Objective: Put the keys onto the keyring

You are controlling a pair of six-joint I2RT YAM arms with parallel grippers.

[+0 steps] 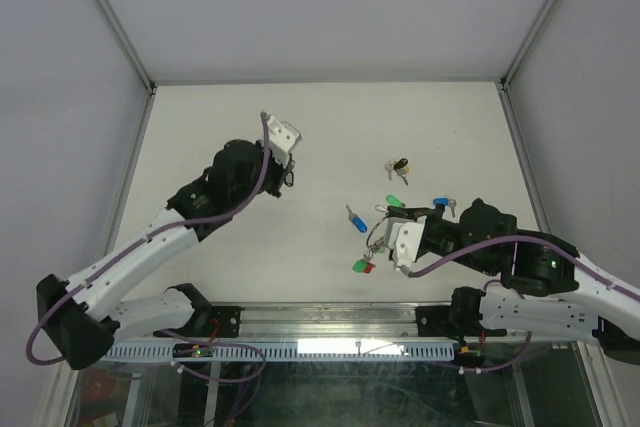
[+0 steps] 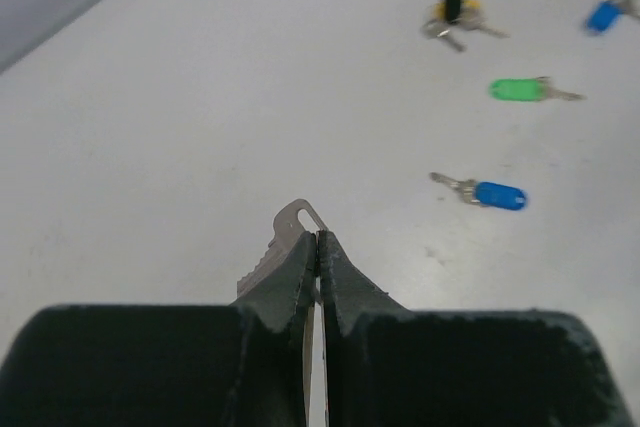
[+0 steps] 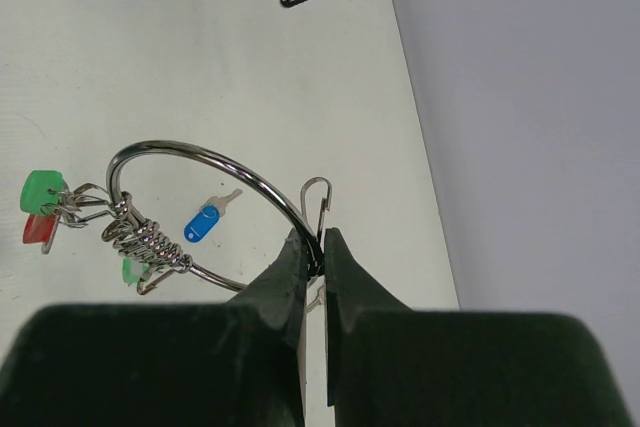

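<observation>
Two grippers, both clamped shut. My right gripper pinched the keyring by its wire, near-right on the desk. My left gripper pinched a key, blade forward, well apart to the ring's far left. Judged it the left arm's gap to close.

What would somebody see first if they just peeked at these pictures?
The shiny keyring, pinched by the right gripper, with red and green keys dangling. Then the left gripper, shut on a silver key, and a blue key and a green key lying loose on the table.
</observation>
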